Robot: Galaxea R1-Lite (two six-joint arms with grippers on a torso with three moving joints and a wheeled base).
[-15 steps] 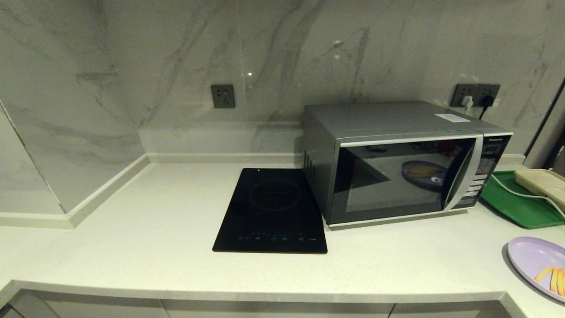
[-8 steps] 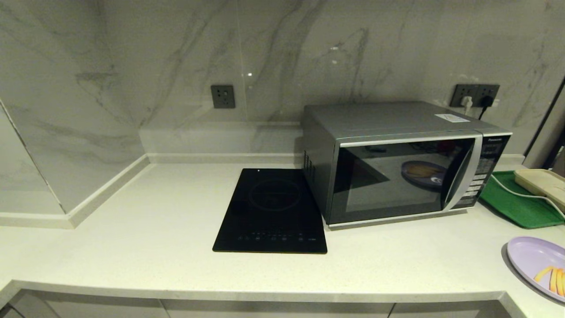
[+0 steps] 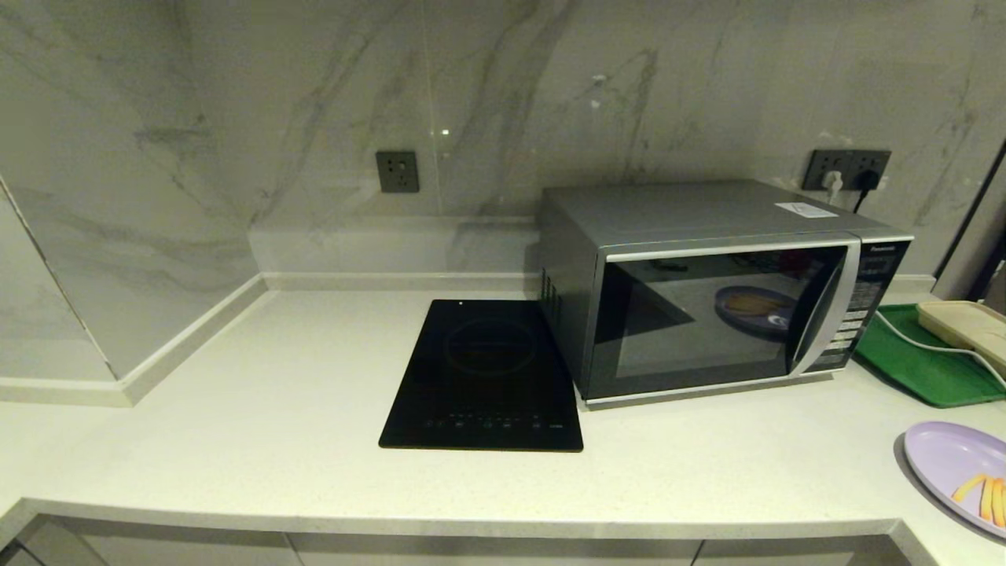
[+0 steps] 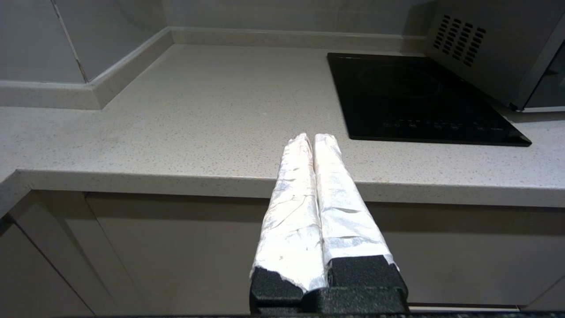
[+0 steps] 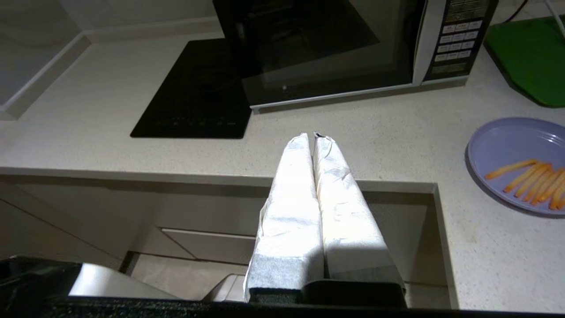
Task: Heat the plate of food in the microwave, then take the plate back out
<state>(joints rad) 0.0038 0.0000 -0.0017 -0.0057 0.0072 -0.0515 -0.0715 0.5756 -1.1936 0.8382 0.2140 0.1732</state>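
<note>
Counter with microwave shut and plate waiting at the edge.

The microwave (image 3: pixel 723 291) stands on the pale counter (image 3: pixel 236 424), door closed, just beside the black induction cooktop (image 3: pixel 483 377). The plate of food (image 3: pixel 963 472) lies at the counter's right front, well apart, near the green tray (image 3: pixel 916 362) bearing a cream dish (image 3: pixel 967 326). No arm shows.

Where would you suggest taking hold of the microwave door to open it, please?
Probably at the curved silver handle running vertically on the door's right side, next to the button panel. It bows out from the glass, so come from the front, fingers slipped behind it. The microwave door is closed.
</note>
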